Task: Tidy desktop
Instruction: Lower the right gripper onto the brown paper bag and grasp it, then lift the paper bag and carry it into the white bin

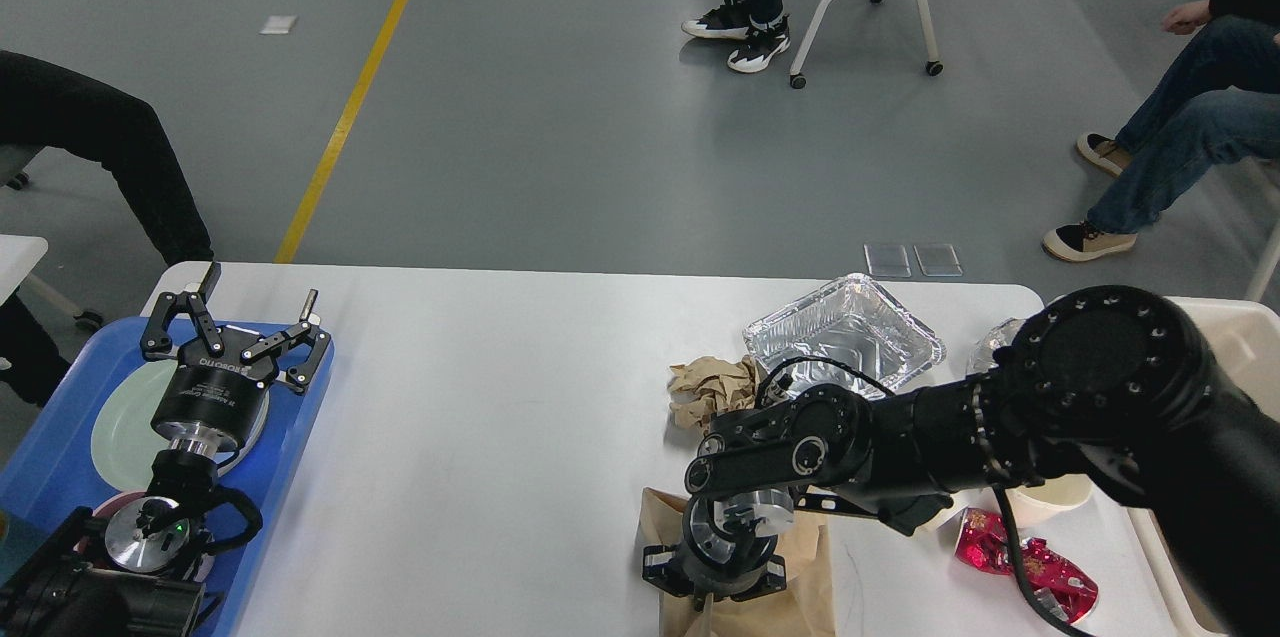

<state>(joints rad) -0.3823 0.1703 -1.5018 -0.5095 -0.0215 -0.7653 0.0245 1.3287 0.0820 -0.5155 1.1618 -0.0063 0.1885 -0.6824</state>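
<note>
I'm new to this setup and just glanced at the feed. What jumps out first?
The big black right arm, its gripper pointing down onto a brown paper bag at the white desktop's near edge. Behind it, a shiny foil tray and crumpled brown paper. Far left, the left gripper hovers open over a blue tray.

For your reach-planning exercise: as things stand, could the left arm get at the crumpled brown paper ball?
Probably not easily: the left gripper hangs open over the blue tray, while the paper ball lies across the desktop, beside the right arm.

Glossy white desktop point(480, 417), crinkled shiny foil tray point(845, 342), crumpled brown paper point(712, 389)
</note>
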